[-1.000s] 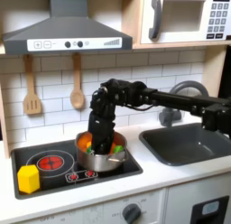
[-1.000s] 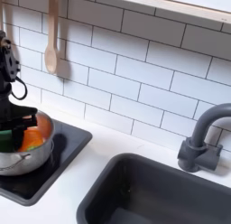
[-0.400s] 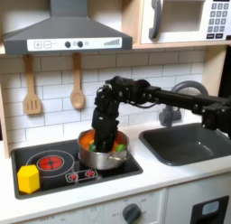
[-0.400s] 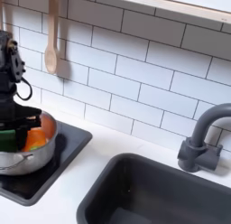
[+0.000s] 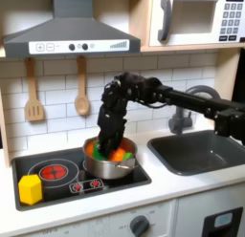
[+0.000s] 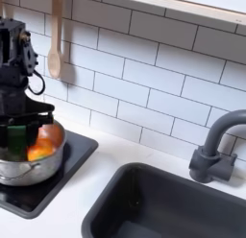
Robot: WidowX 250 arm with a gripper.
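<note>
First exterior view: pot [image 5: 108, 166] directly beneath lowered jaws.

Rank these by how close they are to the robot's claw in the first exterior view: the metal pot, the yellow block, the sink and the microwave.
From the gripper:
1. Metal pot, right under the claw on the stove.
2. Yellow block, at the stove's front corner on the first exterior view's left, and the sink, on the first exterior view's right: the sink is closer.
3. Microwave, high up at top right.
</note>
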